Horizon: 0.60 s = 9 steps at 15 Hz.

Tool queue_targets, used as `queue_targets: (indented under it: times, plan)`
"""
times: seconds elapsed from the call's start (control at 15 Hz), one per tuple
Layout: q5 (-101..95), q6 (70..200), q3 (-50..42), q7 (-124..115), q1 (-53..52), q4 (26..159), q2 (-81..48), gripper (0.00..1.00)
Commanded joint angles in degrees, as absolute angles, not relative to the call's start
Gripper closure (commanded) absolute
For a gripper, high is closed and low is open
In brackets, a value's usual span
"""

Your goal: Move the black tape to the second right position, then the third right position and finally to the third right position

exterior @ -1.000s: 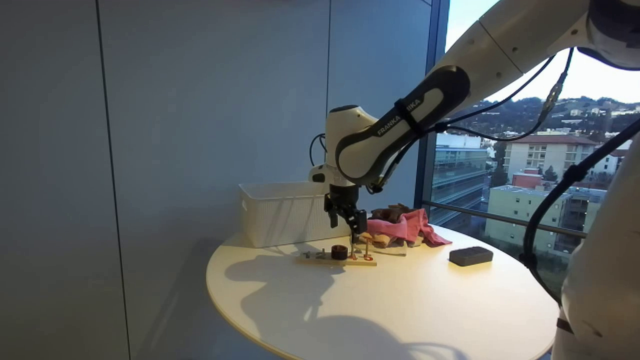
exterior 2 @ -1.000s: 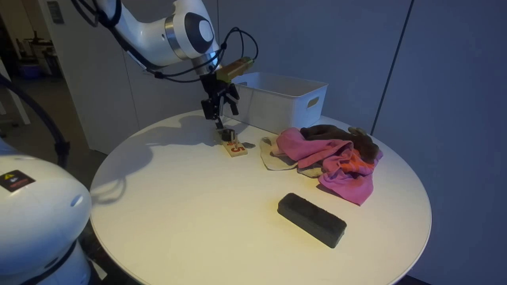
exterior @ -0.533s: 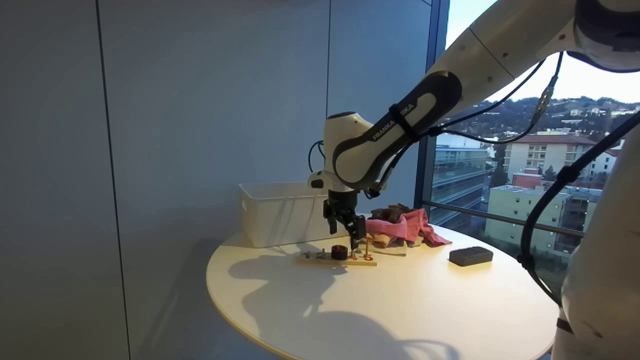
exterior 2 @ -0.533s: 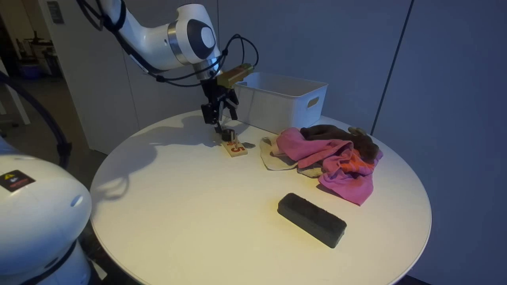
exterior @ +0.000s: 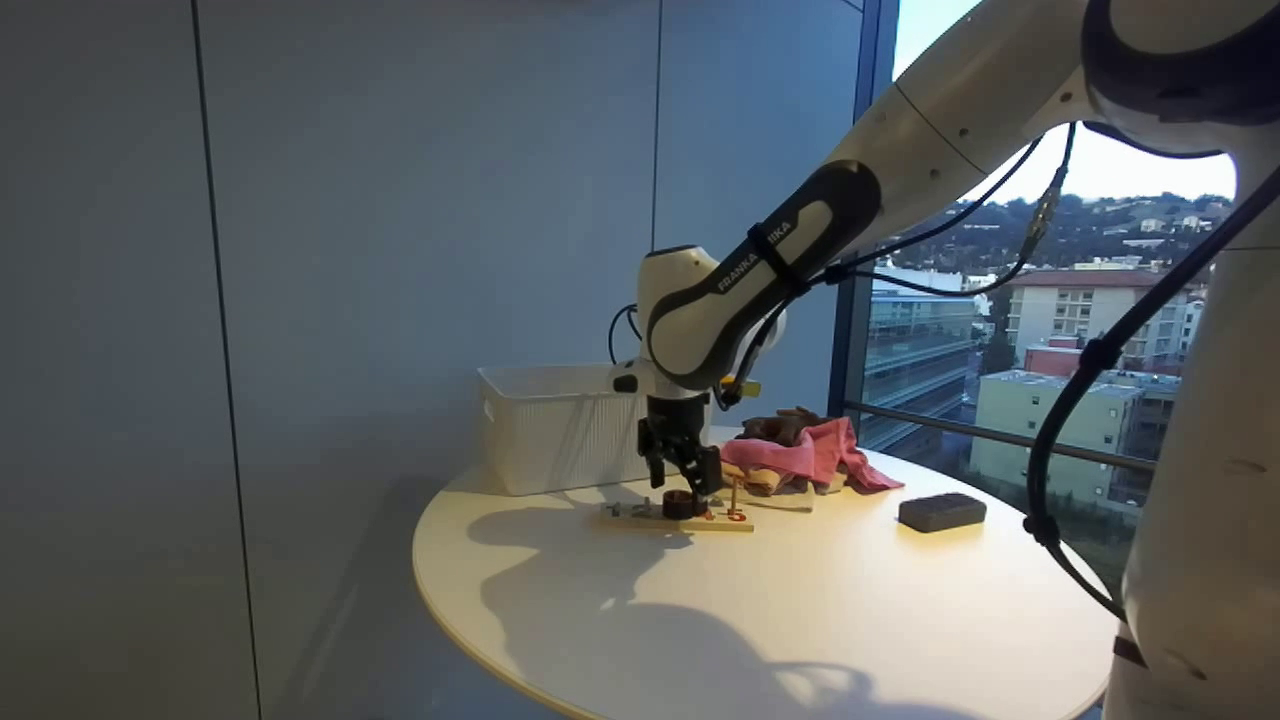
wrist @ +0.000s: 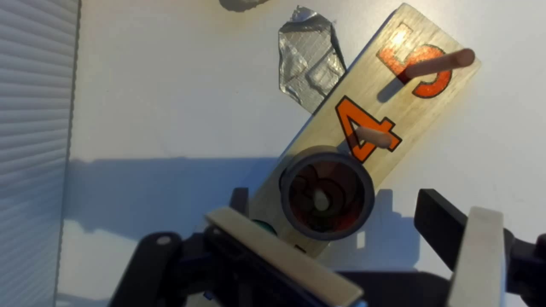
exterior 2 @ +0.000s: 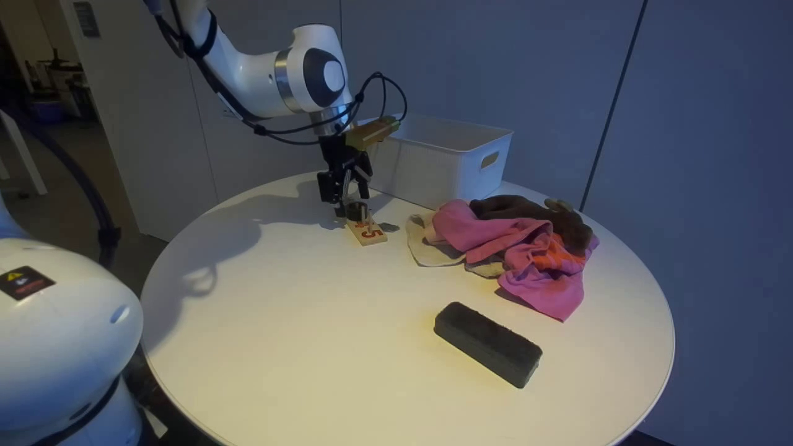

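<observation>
Gripper (wrist: 335,213): jaws spread wide, nothing held. Wrist view, left to right: one finger (wrist: 239,201); black tape (exterior: 677,507), around the peg (wrist: 320,200) next to the 4, between the fingers; opposing finger (wrist: 441,232). Numbered board (wrist: 411,111) runs diagonally to the closing line. Next step, presumably: close on the tape.

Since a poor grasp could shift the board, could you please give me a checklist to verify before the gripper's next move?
1. Gripper open: ok, jaws wide apart.
2. Black tape around the middle peg: ok, its tip shows inside.
3. Fingers clear of the tape: ok, gaps show either side.
4. Height right for gripping: cannot tell.
5. Peg on the 4 visible: ok.
6. Board secured: cannot tell; a silver patch meets its edge.
</observation>
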State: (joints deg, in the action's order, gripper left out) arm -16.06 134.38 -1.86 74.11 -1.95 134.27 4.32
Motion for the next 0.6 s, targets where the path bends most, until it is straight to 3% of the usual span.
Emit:
queue_targets:
  times: [0.0,0.13,0.2,0.53]
  plan:
    - [-14.77,135.01,-1.76,75.96,-1.29,131.58,1.62,0.02]
    - [-14.78,135.00,-1.71,75.93,-1.08,131.06,0.82,0.27]
    - [-14.76,134.96,-1.67,75.90,-0.98,130.83,0.52,0.30]
    - [-15.05,134.66,-1.47,75.82,-0.73,130.15,0.11,0.69]
